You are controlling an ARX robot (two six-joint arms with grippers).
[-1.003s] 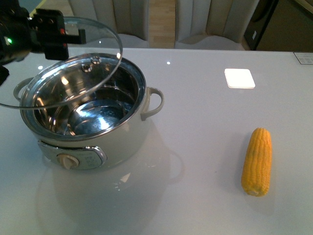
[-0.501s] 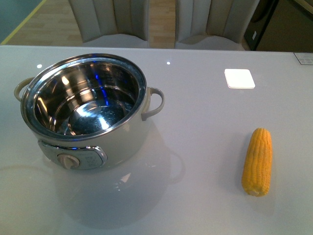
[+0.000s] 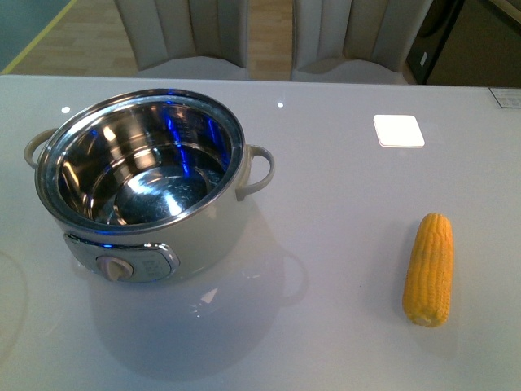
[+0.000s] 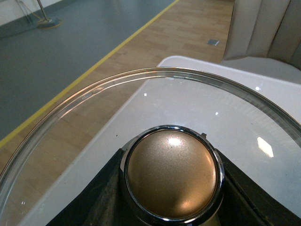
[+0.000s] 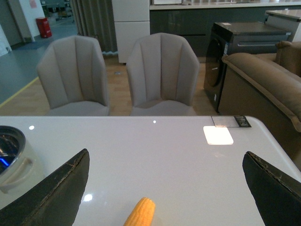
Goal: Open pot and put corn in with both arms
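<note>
On the one glossy white table (image 3: 342,212) I count one large round cream-white cooking pot with steel inside (image 3: 213,232), which has two loop handles (image 3: 259,167) and one round dial (image 3: 114,267), and one yellow-orange corn cob (image 3: 429,270). There is one clear round glass lid (image 4: 94,117) with one bronze-coloured metal knob (image 4: 171,176). Behind the table stand two grey padded chairs (image 5: 73,75).

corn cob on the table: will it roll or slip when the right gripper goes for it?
Likely rolls if nudged sideways: the corn is round and tapered, lying free on a glossy table. Probably stiff, so it should keep its shape in a grip. The bumpy kernel rows may help the wide-open right gripper hold it.
</note>
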